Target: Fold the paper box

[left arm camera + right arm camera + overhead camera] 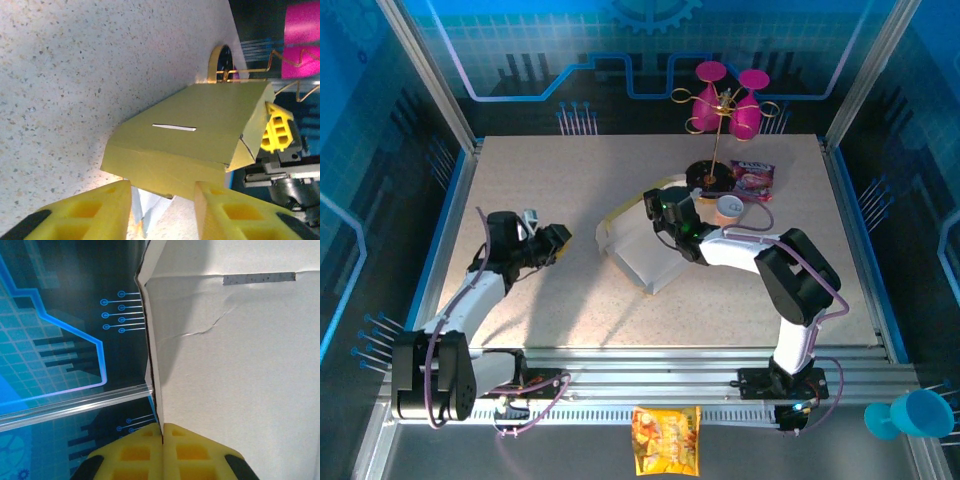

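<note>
The right jaws pinch the paper box (235, 370).

The speckled beige table (550, 190) carries a gold wire stand (706, 178) near its far edge. Just right of the stand lies a purple packet (752, 180). A small cup (729, 208) stands just in front, and the paper box (635, 250) rests front-left.

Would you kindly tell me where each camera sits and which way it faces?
Top external: above, behind the robot, looking down at the table; left arm and right arm show.
Left wrist: low over the table, facing the paper box, yellow outside; left gripper open.
Right wrist: against the box's white inside; right gripper shut on its edge.
Shared: the paper box, in all three.
</note>
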